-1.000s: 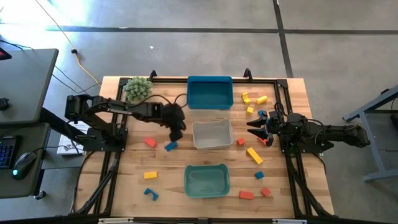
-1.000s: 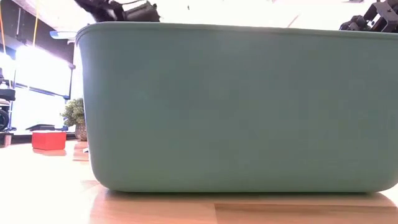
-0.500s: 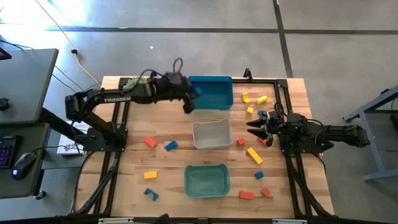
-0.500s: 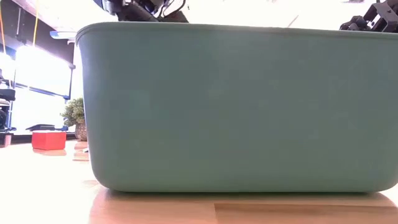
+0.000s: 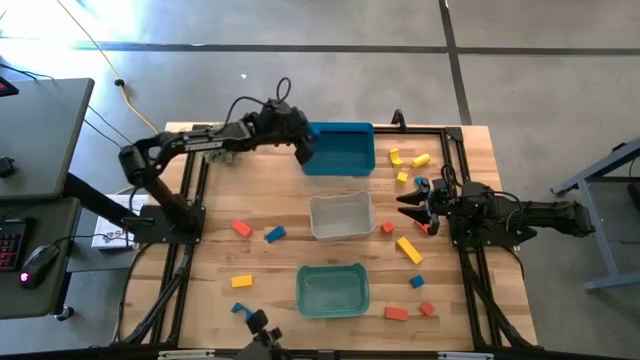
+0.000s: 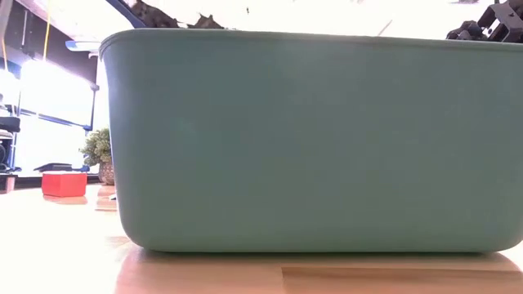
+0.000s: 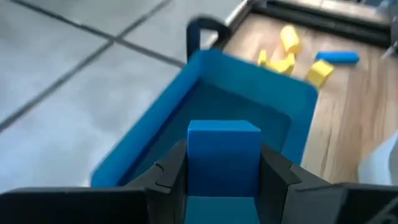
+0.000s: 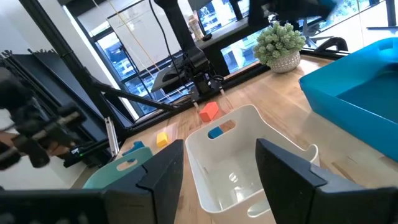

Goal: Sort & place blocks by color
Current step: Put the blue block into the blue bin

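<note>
The left arm has swung up and away from the middle of the table, and now the left gripper [image 7: 224,177] hangs over the near-left edge of the deep blue plastic bin [image 5: 338,148] at the far side of the table, its two dark fingers [image 7: 171,171] pinching a solid blue block [image 7: 224,160] between them, right above the bin's open mouth. The small potted green plant [image 8: 281,43] is largely hidden at the far left corner now that the arm is over it. Over on the right, the right gripper [image 5: 408,206] has not budged: it hangs well above the table beside the white translucent plastic bin [image 5: 341,216] in the centre, fingers spread apart with nothing between them, the wrist view looking straight into that bin. The pale green plastic bin [image 5: 332,290] stands nearest the front and fills almost the whole low view. Blocks lie scattered on the wooden table [image 5: 270,190]: on the left a red block [image 5: 241,228] and a blue block [image 5: 274,235] just beside it, a yellow block [image 5: 242,282] further forward and a blue curved piece [image 5: 241,311] near the front edge. On the right, a cluster of yellow blocks [image 5: 408,162] sits beside the blue bin, a long yellow bar [image 5: 409,249] lies near the right gripper, with a small blue cube [image 5: 417,282] and two red blocks [image 5: 410,311] in front of it.
</note>
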Robot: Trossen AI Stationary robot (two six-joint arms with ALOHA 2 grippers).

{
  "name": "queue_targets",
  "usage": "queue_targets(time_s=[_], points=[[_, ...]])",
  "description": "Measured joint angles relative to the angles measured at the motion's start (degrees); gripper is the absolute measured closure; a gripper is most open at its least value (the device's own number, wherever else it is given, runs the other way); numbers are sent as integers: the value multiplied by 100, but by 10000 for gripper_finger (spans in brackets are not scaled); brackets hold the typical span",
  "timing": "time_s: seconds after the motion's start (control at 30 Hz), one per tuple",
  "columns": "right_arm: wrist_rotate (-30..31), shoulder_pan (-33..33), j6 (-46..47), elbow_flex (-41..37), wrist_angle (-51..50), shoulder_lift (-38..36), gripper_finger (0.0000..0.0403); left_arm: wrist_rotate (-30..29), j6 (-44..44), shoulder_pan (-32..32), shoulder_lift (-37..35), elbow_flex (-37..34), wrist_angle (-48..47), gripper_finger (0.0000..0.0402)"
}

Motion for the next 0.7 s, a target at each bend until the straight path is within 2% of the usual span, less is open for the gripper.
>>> queue_targets(time_s=[0.1,0.3,0.43,0.7], points=[[-2,2,0,2,-4,0,214,189,-4,51,353,-2,144,297],[-2,2,0,2,-11,0,214,203,-16,49,883,-6,229,297],[-1,1,0,1,-11,0,214,204,-66,49,1048,-7,270,296],[-2,2,0,0,-31,0,214,189,-154,69,1136,-7,317,262]])
